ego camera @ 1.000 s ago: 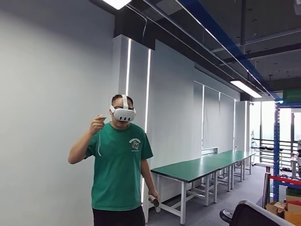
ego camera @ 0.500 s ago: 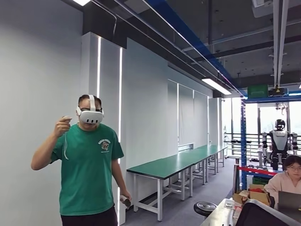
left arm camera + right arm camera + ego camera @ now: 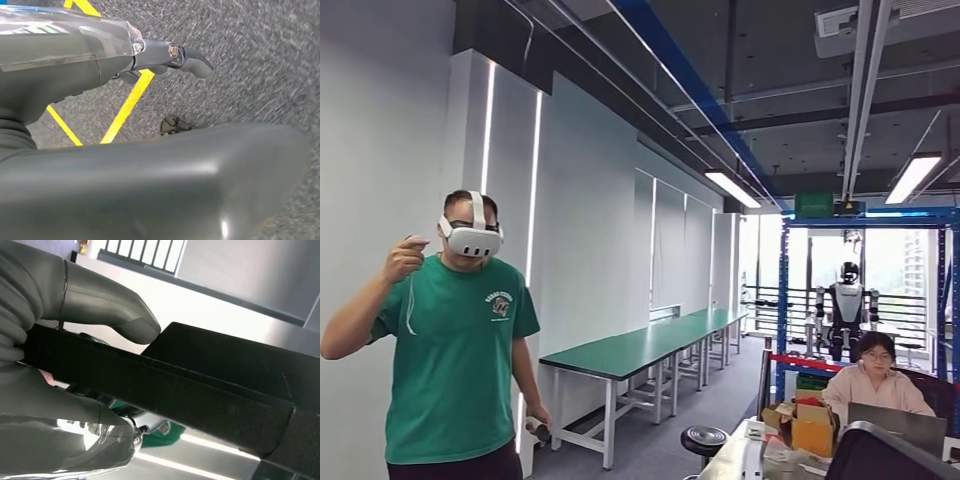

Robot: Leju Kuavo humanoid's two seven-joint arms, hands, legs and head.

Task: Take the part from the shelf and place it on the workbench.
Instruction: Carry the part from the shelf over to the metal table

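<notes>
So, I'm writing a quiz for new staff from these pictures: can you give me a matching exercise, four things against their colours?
Things:
1. headset
2. long benches
3. part in the right hand
4. floor line

Colours:
a. yellow
b. black
c. white
d. green

Pairs: 1-c, 2-d, 3-b, 4-a

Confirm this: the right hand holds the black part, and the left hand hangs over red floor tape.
Wrong on one point: the tape is yellow, not red. The left wrist view shows the left hand over grey carpet with yellow floor tape. The right hand does hold the black part.
</notes>
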